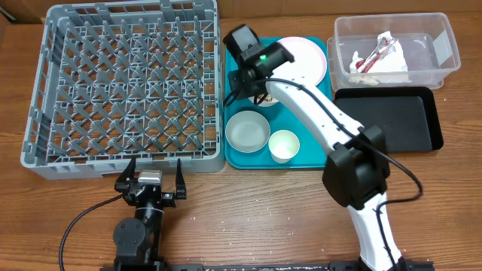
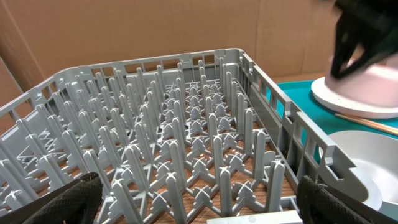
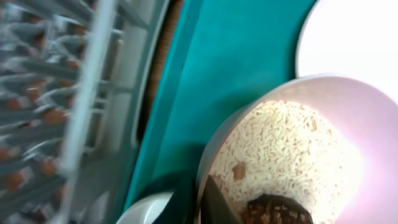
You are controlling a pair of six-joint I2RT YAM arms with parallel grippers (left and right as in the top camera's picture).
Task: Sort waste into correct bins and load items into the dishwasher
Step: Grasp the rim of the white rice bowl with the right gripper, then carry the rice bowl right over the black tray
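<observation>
Rice bowl [image 3: 292, 155]: held above the teal tray [image 1: 241, 158], toward its 10 o'clock corner. It holds a bed of rice [image 3: 280, 149] with a dark lump [image 3: 273, 211] at the near rim.
Right gripper [image 1: 254, 89]: directly over the rice bowl. A dark finger shows on each side of the rim in the right wrist view. The jaws are clamped on the rim.
Neighbours: the plate [image 1: 309, 60] is at 2 o'clock of the rice bowl, with their edges close. An empty bowl [image 1: 247, 129] is at 6 o'clock and the cup [image 1: 284, 144] at 5 o'clock. A chopstick [image 2: 367, 122] lies just beside the plate.
Bins: the tub [image 1: 444, 45] is at 3 o'clock, well apart, with the wrapper [image 1: 380, 54] already in it. The black tray [image 1: 392, 120] is just below the tub and bare.
Rack [image 1: 45, 143]: at 9 o'clock, touching the teal tray, with nothing loaded.
Left gripper [image 1: 154, 175]: jaws apart, parked at the rack's near edge.
Step in hand: probably taking the rice bowl to a bin to empty it.
Doing it well: keep the rim pinched firmly and stay high enough to clear the plate. Keep the bowl level on the way across so no grains spill. Tip it only once it is fully over the bin, likely the black tray. Go slowly so the lump slides out with the rice.
</observation>
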